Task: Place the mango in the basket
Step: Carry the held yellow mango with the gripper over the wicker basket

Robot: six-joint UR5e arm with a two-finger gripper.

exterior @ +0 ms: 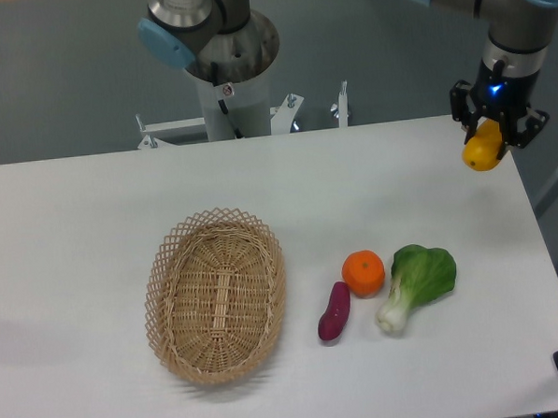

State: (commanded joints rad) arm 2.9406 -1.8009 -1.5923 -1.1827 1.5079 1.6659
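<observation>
- Your hand (493, 134) sits at the upper right of the view, over the far right corner of the bench (92, 209), clenched on the mango (483, 150).
- Black fingers (512, 127) flank the fruit from either side, and a small blue light glows on the wrist just above them.
- You can see the mango poking out below the fingers (yellow with an orange flush on its lower side), lifted clear of the bench surface and close to its right edge.
- Moving outward and toward the near side, you find a leafy green vegetable (418, 282) with a pale white stalk lying on the bench, its leaves pointing up and right, its stalk down and left.
- Just beside that, to its left, sits a round orange citrus fruit (364, 272); whether the two touch you cannot tell.
- Below and left of the citrus lies a purple sweet potato (334, 312), tilted, its upper end very near or touching the orange.
- Further left you have the basket (173, 267), oval woven wicker with an open lattice rim, standing on the bench well apart from the hand and holding nothing.
- At the far edge, behind the bench, the arm's base column (217, 62) rises on its mount.
</observation>
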